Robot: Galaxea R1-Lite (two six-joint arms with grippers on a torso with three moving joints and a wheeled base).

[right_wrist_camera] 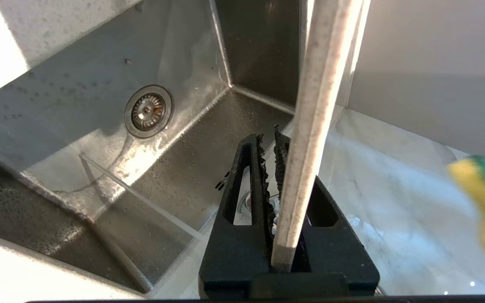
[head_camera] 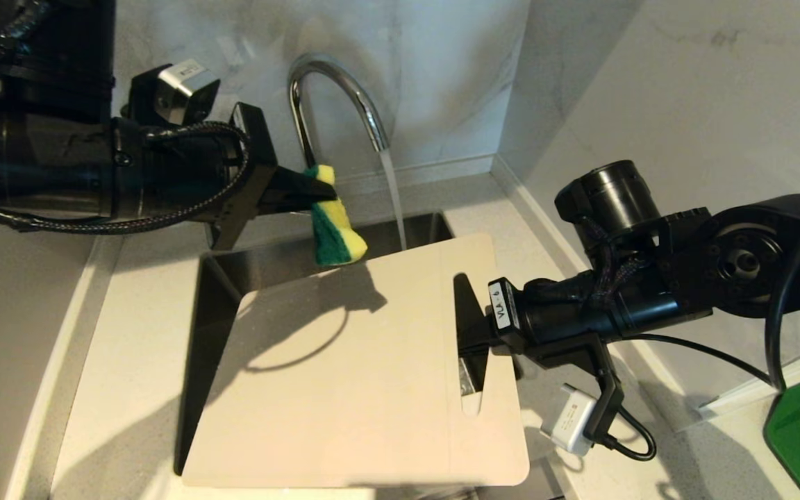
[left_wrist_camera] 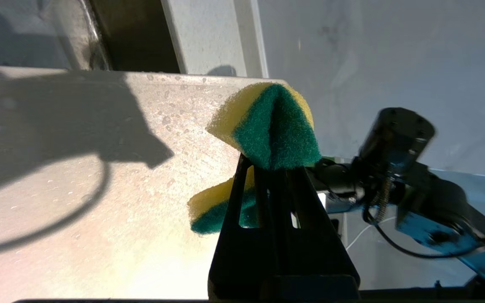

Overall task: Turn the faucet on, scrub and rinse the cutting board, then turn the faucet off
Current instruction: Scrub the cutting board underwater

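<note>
Cream-white rectangular plastic cutting board (head_camera: 365,368): clamped at 3 o'clock by right gripper (head_camera: 473,340). Left gripper (left_wrist_camera: 267,168), at 11 o'clock, pinches yellow-green sponge (left_wrist_camera: 267,130). Chrome gooseneck faucet (head_camera: 334,90) runs. Only the right wrist view shows the round steel drain (right_wrist_camera: 148,111).

1. Kitchen, sink corner.
2. Stainless steel sink (right_wrist_camera: 78,105) with round drain strainer (right_wrist_camera: 148,111), set into a pale stone table (head_camera: 129,361).
3. Chrome gooseneck faucet (head_camera: 334,87), water running.
4. Marbled white wall panels (head_camera: 442,69) meet behind it.
5. Cutting board (head_camera: 358,375) and yellow-green sponge (head_camera: 334,226) present.
</note>
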